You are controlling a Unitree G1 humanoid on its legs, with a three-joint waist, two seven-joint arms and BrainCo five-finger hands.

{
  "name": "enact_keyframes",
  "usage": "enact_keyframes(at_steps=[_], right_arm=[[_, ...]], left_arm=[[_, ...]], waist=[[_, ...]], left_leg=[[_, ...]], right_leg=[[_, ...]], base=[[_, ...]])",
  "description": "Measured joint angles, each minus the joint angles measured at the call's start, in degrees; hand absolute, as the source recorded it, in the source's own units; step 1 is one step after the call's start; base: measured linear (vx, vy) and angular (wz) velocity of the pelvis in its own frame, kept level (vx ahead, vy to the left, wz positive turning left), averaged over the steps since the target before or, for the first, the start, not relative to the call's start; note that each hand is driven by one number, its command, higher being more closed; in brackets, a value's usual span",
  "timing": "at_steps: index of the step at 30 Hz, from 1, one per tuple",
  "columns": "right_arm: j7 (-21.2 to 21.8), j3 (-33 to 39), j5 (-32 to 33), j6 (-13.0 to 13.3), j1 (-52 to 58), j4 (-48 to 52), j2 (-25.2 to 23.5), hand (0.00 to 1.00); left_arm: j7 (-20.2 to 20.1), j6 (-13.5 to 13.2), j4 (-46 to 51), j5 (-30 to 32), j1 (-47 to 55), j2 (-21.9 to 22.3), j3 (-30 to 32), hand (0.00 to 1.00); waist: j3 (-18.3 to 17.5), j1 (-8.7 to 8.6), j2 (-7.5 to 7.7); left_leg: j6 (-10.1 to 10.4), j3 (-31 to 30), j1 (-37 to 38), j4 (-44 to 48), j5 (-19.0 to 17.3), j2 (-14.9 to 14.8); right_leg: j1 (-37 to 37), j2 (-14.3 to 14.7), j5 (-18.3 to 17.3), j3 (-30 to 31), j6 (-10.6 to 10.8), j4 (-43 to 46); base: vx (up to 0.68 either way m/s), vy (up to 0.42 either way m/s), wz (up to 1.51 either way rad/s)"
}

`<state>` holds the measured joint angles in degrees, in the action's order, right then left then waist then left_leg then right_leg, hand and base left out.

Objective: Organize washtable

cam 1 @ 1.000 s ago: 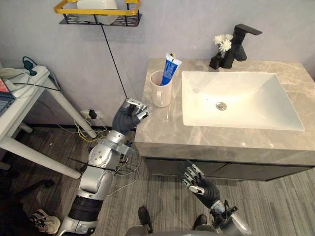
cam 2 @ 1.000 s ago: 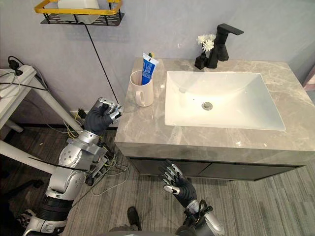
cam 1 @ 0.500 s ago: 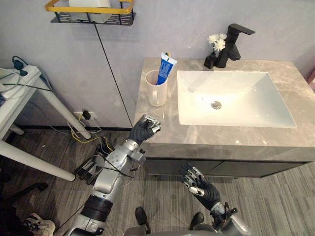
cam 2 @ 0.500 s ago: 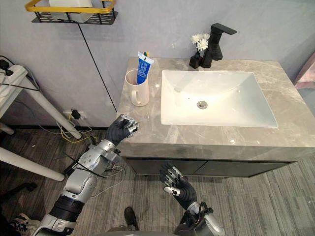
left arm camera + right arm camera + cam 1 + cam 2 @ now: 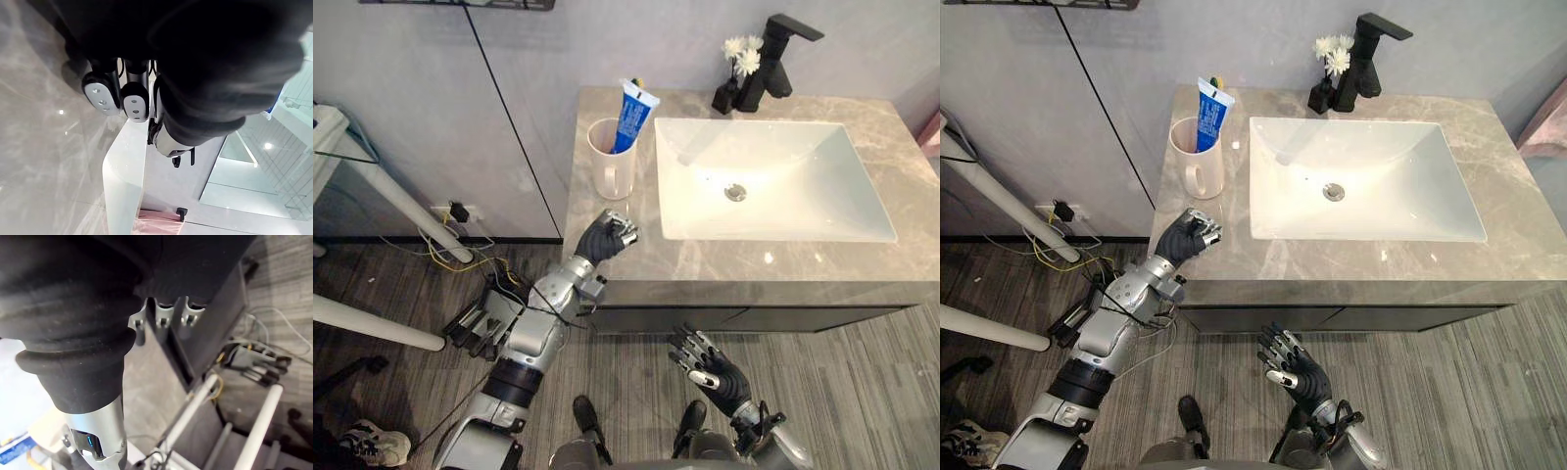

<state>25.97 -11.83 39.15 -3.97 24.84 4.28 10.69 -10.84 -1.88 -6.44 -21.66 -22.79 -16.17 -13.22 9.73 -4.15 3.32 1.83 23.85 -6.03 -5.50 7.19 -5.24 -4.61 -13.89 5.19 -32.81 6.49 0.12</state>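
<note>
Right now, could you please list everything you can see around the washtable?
countertop: one, grey marble, centre
sink: one, white, set in the countertop
faucet: one, black, behind the sink
flowers: one bunch, white, in a black vase left of the faucet
mug: one, cream, countertop's back left
toothpaste tube: one, blue, standing in the mug
table frame: one, white, far left
left hand: curled, empty, at the countertop's front left edge
right hand: fingers spread, below the countertop's front
</note>
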Motion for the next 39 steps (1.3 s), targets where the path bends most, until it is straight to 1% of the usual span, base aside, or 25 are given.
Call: enact_keyframes(at_steps=[3,8,11,13,16,18,20,24,31,34,39], right_arm=[[-0.02,0.01,-0.37,0.01,-0.45,0.07,0.00,0.00],[-0.02,-0.01,-0.39,0.01,-0.72,0.66,0.00,0.00],[-0.02,0.00,-0.40,0.02,-0.73,0.73,0.00,0.00],[-0.02,0.01,-0.46,0.01,-0.70,0.78,0.00,0.00],[-0.02,0.00,-0.47,0.01,-0.72,1.31,0.00,0.00],[0.00,0.00,-0.51,0.04,-0.72,1.63,0.00,0.00],[0.00,-0.01,-0.54,0.04,-0.68,1.63,0.18,0.00],[0.00,-0.01,-0.53,0.04,-0.68,1.63,0.71,0.00],[0.04,-0.19,-0.53,0.03,-0.68,1.63,1.12,0.00],[0.09,-0.53,-0.53,0.04,-0.67,1.63,1.13,0.00],[0.13,-0.67,-0.53,0.04,-0.67,1.63,1.14,0.00]], left_arm=[[1.07,-0.33,-0.70,0.00,-1.72,-0.05,0.44,1.00],[1.30,-0.96,-1.10,-0.01,-3.46,-0.42,0.85,1.00],[1.61,-1.40,-1.10,-0.05,-3.61,-0.42,2.64,1.00],[2.43,-1.79,-1.36,-0.11,-4.05,-0.44,2.98,1.00],[2.56,-1.85,-2.50,-0.21,-5.56,-0.44,3.26,1.00],[2.77,-2.03,-2.66,-0.29,-5.76,-0.45,4.84,1.00],[3.44,-2.56,-2.78,-0.49,-5.86,-0.68,5.05,1.00],[3.44,-2.99,-3.55,-1.30,-6.19,-0.85,5.29,1.00],[4.12,-2.98,-5.04,-2.43,-8.93,-1.23,7.13,1.00],[4.82,-3.02,-5.74,-2.45,-9.78,-1.30,7.12,1.00],[4.85,-3.07,-6.08,-2.44,-10.14,-1.91,6.98,1.00]], waist=[[0.44,0.04,0.01],[1.89,0.04,0.06],[1.98,0.05,0.04],[2.28,0.02,0.04],[2.72,0.08,0.05],[3.12,-0.02,0.08],[3.30,0.04,0.05],[3.34,0.03,0.06],[4.77,0.04,0.06],[4.88,0.06,0.11],[4.90,-0.04,0.11]], left_leg=[[0.00,0.16,-0.61,0.01,0.00,-0.02],[-0.06,0.45,-0.64,0.00,-0.08,-0.03],[-0.10,0.94,-1.10,0.01,-0.12,-0.06],[-0.09,0.99,-1.14,0.01,-0.12,-0.07],[-0.09,0.99,-1.14,0.01,-0.12,-0.08],[-0.10,1.02,-1.14,0.02,-0.12,-0.08],[-0.09,1.13,-1.14,0.01,-0.13,-0.12],[-0.10,1.22,-1.14,0.02,-0.15,-0.14],[-0.11,1.59,-1.12,0.01,-0.14,-0.23],[-0.12,1.68,-1.12,0.02,-0.13,-0.22],[-0.11,1.81,-1.12,0.03,-0.14,-0.22]], right_leg=[[-0.75,-0.03,0.00,0.11,0.00,0.18],[-0.90,-0.07,0.00,0.19,0.00,0.21],[-1.74,-0.11,0.00,0.65,0.00,0.40],[-1.80,-0.11,0.00,0.67,0.00,0.40],[-1.80,-0.10,0.00,0.66,0.00,0.41],[-1.82,-0.11,0.01,0.67,0.00,0.42],[-1.88,-0.08,0.00,0.72,0.00,0.42],[-1.93,-0.08,0.01,0.79,0.00,0.42],[-2.20,-0.03,0.13,1.15,-0.16,0.57],[-2.30,-0.04,0.13,1.28,-0.16,0.62],[-2.43,-0.05,0.14,1.42,-0.16,0.69]], base=[[0.02,-0.004,-0.01],[0.01,-0.002,-0.01],[0.02,-0.006,-0.07],[0.00,0.000,0.00],[0.00,0.000,0.00],[0.00,0.000,0.00],[0.02,-0.005,-0.01],[0.00,0.000,0.00],[0.00,0.000,0.00],[0.03,-0.007,-0.01],[0.01,-0.003,-0.01]])
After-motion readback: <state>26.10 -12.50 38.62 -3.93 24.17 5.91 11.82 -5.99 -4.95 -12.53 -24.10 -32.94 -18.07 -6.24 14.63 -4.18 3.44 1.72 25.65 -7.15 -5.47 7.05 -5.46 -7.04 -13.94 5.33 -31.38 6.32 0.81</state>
